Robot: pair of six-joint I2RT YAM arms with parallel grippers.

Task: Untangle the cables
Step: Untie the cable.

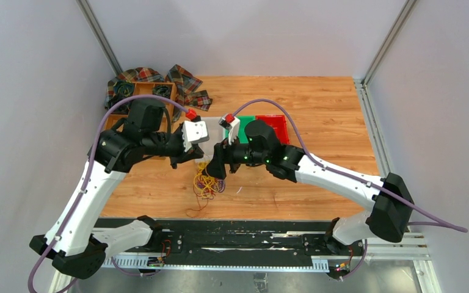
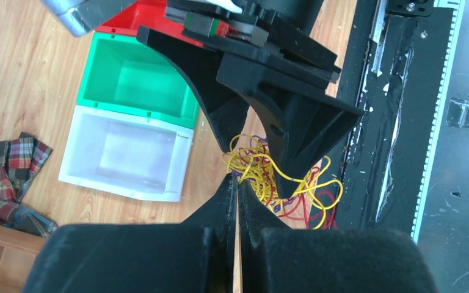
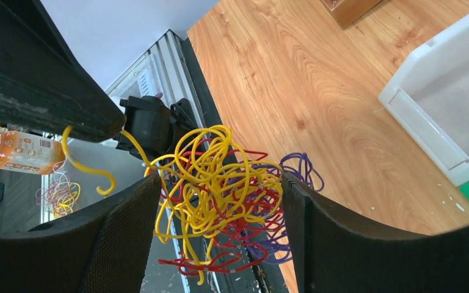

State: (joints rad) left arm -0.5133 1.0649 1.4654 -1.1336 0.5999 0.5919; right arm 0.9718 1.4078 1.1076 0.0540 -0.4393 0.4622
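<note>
Tabletop [image 1: 317, 122], near middle: cables [image 1: 206, 184] sit in one clump under both grippers. Jaws of right gripper [image 3: 220, 180] stand wide, straddling the clump; closing here risks cinching loops tighter. Jaws of left gripper [image 2: 235, 182] are shut, apparently pinching one yellow strand [image 3: 85, 168]; a hard pull could slip or knot it.

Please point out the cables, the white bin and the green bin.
cables [image 3: 217, 177]: right wrist view, on the yellow loops in the middle of the clump.
white bin [image 2: 128, 146]: left wrist view, on its bare inner floor.
green bin [image 2: 141, 79]: left wrist view, on its bare inner floor.
</note>
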